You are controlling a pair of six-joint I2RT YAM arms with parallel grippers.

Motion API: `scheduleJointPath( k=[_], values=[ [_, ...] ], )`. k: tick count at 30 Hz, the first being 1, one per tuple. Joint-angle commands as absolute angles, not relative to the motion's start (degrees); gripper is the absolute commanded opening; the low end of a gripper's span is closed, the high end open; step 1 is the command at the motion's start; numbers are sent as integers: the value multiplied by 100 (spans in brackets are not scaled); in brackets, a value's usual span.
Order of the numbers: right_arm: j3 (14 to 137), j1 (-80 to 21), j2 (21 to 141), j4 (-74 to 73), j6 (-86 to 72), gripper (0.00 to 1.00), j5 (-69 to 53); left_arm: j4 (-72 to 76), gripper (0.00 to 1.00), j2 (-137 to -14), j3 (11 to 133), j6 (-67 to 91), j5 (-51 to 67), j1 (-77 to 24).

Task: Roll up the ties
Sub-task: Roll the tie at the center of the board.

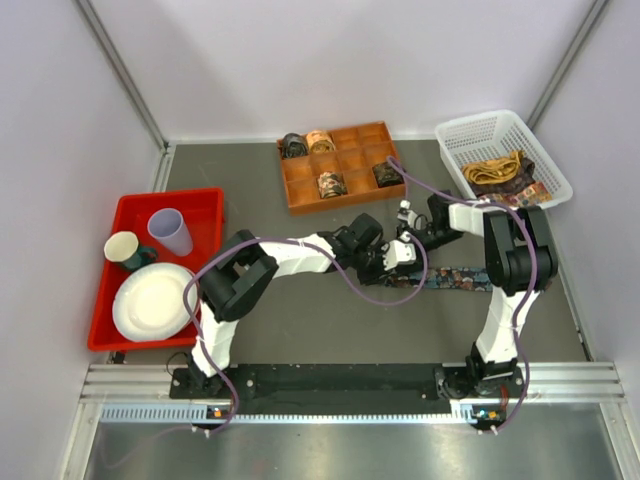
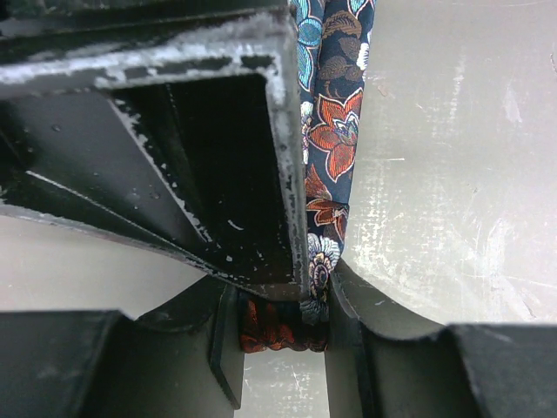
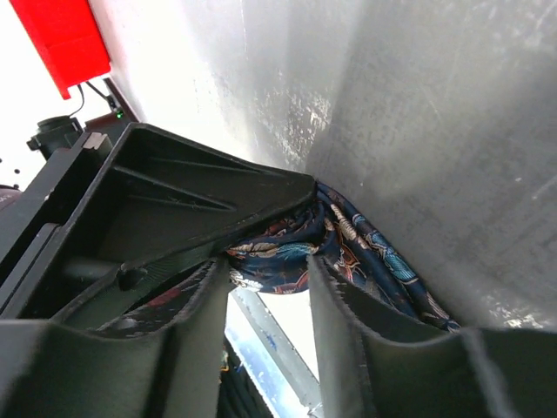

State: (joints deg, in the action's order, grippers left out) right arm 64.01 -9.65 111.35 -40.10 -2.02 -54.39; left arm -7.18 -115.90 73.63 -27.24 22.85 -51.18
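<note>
Bright, even overhead light and soft shadows in the sharp top view; wrist views show glare on table, tie crisp, close fingers dark and blurry.

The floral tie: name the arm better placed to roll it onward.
Left, probably: the left gripper pinches the coiled end of the tie, whose free length runs off to the right; the right gripper grips bunched fabric.

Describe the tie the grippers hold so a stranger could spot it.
On the table, find the orange divider box at the back. In front of it lies the dark floral tie; it alone is stretched out, the other ties are coiled in the box or heaped in the white basket.
</note>
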Motion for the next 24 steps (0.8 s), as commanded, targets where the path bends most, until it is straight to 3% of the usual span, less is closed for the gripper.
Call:
scheduleJointPath(
  k=[1, 3, 4, 8, 14, 18, 24],
  values=[
    [6319, -1300, 11127, -3982, -97, 34, -5159, -1916, 22, -12155, 7101, -2848, 1714, -5168],
    [6320, -1327, 11232, -3938, -140, 9, -5133, -1977, 24, -12190, 7154, -2795, 1705, -5177],
    [6328, -1318, 11250, -3946, -123, 0, -5046, -2047, 31, -12190, 7224, -2743, 1714, -5168],
    [6241, -1178, 11347, -3920, -62, 0, -4790, -1156, 51, -11954, 6778, -2532, 2511, -5010],
    [6214, -923, 11601, -3929, 158, 0, -4299, 1472, 68, -11672, 5574, -2093, 4058, -4536],
    [6258, -914, 11593, -3937, 141, 0, -4079, 3860, 69, -11952, 5116, -1460, 4535, -4465],
    [6328, -888, 11566, -3990, 44, 0, -3621, 5589, 63, -12761, 5255, -660, 4808, -4465]
  ],
)
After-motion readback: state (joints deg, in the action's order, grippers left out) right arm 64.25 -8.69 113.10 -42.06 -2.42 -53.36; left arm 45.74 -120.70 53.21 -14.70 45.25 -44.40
